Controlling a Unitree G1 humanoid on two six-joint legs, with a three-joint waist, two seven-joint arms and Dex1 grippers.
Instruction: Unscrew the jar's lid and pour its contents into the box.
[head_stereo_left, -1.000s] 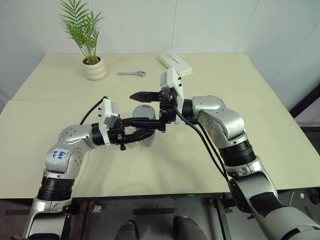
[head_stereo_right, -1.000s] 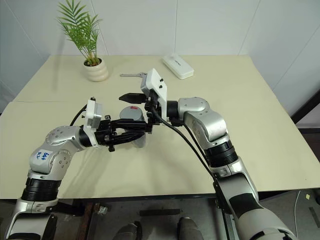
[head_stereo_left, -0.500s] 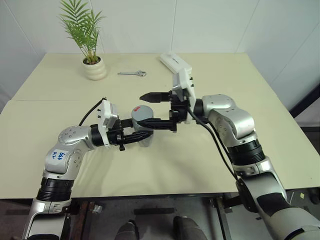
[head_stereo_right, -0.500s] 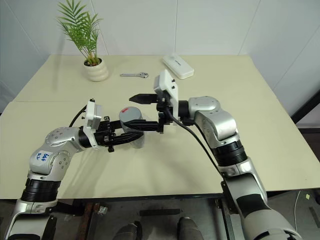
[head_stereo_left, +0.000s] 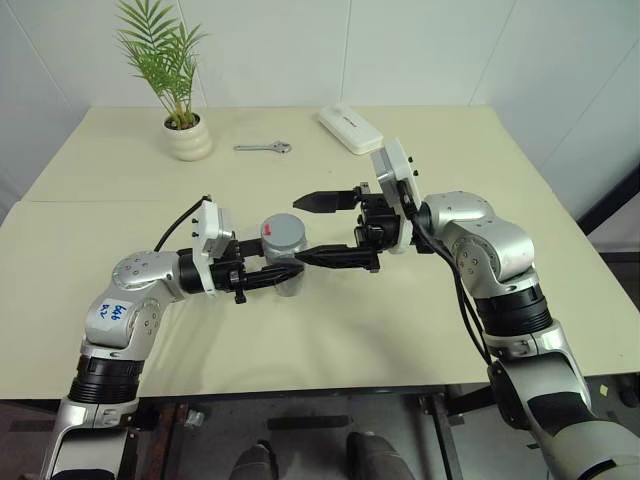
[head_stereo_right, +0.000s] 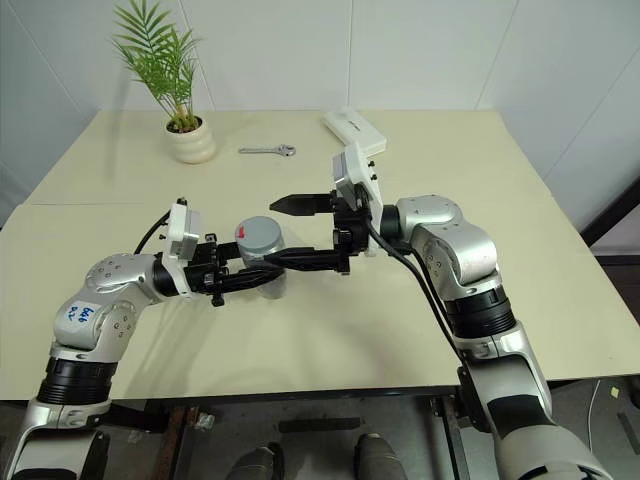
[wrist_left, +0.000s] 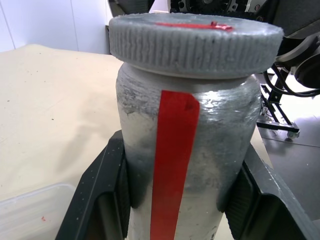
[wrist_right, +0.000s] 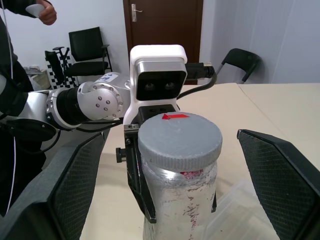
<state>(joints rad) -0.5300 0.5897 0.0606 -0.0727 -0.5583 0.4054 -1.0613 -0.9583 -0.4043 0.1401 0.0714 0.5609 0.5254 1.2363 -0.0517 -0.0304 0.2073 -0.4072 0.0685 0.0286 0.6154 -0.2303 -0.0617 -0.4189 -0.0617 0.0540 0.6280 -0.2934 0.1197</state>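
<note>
Near the centre of the frame, the left gripper (head_stereo_left: 283, 272) is clamping the jar (head_stereo_left: 285, 243) upright above the table (head_stereo_left: 330, 330) — lid (wrist_right: 179, 138) on. The right gripper (head_stereo_left: 325, 230) is hovering just right of it, fingers spread wide — gripping nothing.

Left gripper (head_stereo_right: 262, 276) clamping lidded jar (head_stereo_right: 262, 253), right gripper (head_stereo_right: 290, 232) open beside lid (head_stereo_right: 260, 237)

White walls (head_stereo_left: 420, 50), cream table (head_stereo_left: 120, 200), brown door (wrist_right: 162, 30)
</note>
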